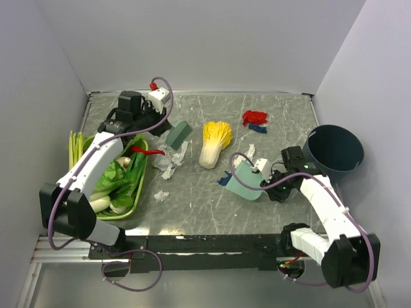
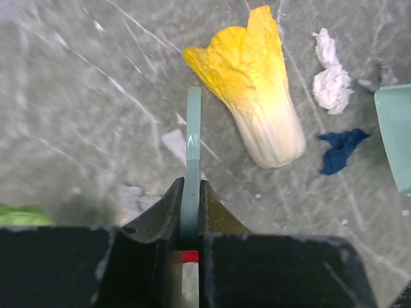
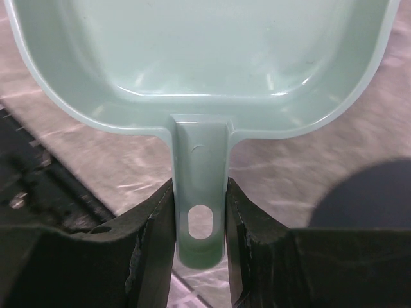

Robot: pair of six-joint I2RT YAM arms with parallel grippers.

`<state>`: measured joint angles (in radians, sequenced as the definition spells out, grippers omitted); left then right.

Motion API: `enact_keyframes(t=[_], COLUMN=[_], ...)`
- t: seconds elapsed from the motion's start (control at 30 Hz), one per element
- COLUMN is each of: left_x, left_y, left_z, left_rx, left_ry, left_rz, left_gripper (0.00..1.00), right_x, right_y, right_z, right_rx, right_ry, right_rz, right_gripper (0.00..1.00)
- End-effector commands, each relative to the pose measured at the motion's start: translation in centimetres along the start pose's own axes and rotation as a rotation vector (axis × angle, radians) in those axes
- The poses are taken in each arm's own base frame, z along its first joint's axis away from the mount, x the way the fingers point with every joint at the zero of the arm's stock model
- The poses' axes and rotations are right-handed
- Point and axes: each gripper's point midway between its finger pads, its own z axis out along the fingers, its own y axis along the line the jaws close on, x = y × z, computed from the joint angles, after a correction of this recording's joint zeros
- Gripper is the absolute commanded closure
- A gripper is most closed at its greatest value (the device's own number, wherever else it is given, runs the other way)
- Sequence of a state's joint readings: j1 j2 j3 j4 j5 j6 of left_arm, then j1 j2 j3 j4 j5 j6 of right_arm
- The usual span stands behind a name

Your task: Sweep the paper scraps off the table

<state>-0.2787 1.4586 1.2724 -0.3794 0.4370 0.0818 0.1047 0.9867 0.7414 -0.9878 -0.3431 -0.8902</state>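
Paper, thin and crumpled, is the material to be moved. The paper scraps point(image 1: 172, 160) are scattered over the marble-patterned table point(image 1: 205, 215). A loose white cluster lies between the green vegetable tray point(image 1: 138, 204) and the napa cabbage point(image 1: 215, 142), and a single white wad point(image 1: 160, 196) sits nearer the arm bases. Two more white wads point(image 2: 331, 86) and a dark blue scrap point(image 2: 340, 149) are on the cabbage's right. A red scrap point(image 1: 255, 117), with another blue piece touching it, is toward the back. Judgement: each scrap is close to weightless, soft and springy, with no stiff edge to pinch. They should skid or roll ahead of bristles, and may flutter or slip under a pan lip if pushed fast. Taking hold of them singly looks poor practice, so contact is better made through the tools.

The left gripper point(image 2: 191, 192) is clamped tight on the thin pale green handle of a hand brush point(image 1: 178, 133), whose dark green head is just beside the white cluster. The right gripper point(image 3: 200, 218) is closed on the handle of a pale green dustpan point(image 3: 199, 58), around the hanging hole. The pan is near the dark blue scrap, and I cannot tell whether its lip touches the table.

The cabbage is heavier and lies among the scraps, so strokes should skirt it. A dark round bin point(image 1: 334, 149) stands at the right.
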Motion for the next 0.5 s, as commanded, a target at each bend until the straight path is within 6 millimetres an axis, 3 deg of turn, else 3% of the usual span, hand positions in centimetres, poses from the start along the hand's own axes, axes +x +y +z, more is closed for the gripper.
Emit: enact_keyframes(t=[0.0,0.2,0.27,0.33,0.47], left_x=[-3.6,-2.2,-1.8,-0.1,2.0], left_y=[1.0,5.5,6.3,7.4,7.9], left_z=[-1.6,-0.5,0.2,1.2,1.9], left_rx=[-0.054,-0.233,-0.257,-0.302,-0.306], left_ry=[-0.021,0.114,0.133,0.207,0.308], left_rz=[0.175,0.21,0.239,0.262,0.234], left_gripper=[0.99,0.99,0.99,0.99,0.99], right_x=[-0.6,-2.9,-2.8,-2.8,-2.7], right_y=[1.8,0.6,0.5,0.5,0.2], right_z=[0.5,0.4,0.3,0.2,-0.1], right_rx=[-0.117,-0.084,-0.088,-0.098,-0.075], right_ry=[0.038,-0.031,-0.017,-0.007,0.002], right_rz=[0.046,0.096,0.106,0.095,0.088], right_gripper=[1.0,1.0,1.0,1.0,1.0])
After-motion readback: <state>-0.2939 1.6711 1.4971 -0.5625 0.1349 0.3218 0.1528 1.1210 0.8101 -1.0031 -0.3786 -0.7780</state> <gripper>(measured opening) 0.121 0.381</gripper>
